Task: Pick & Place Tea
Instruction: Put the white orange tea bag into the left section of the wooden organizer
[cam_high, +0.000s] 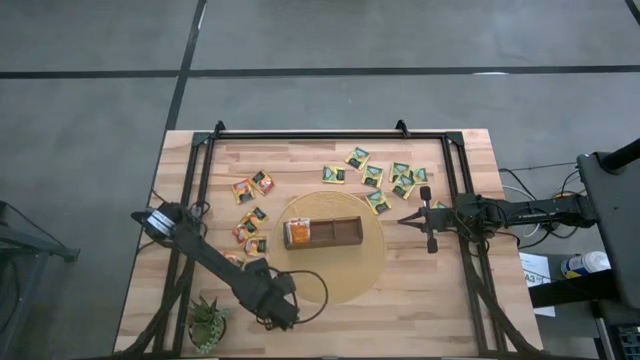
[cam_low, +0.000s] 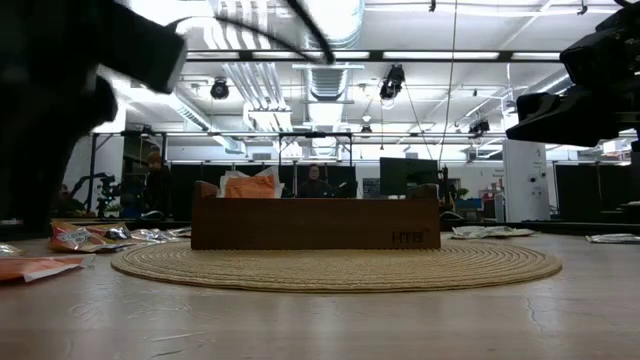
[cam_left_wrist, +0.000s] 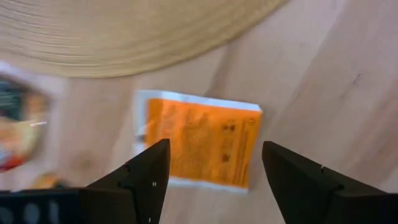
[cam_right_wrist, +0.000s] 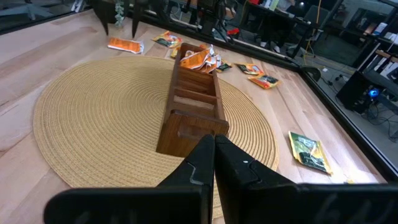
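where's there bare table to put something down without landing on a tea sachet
Bare wood runs along the near edge, between the plant and the right rail, below the round mat. The near-right corner is also free. It is crowded behind the mat, where green sachets cluster, and left of it, where sachets lie beside the left gripper, open above an orange sachet.

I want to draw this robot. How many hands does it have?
2. The left hand is open over an orange tea sachet beside the round mat; the right hand is shut at the mat's right edge.
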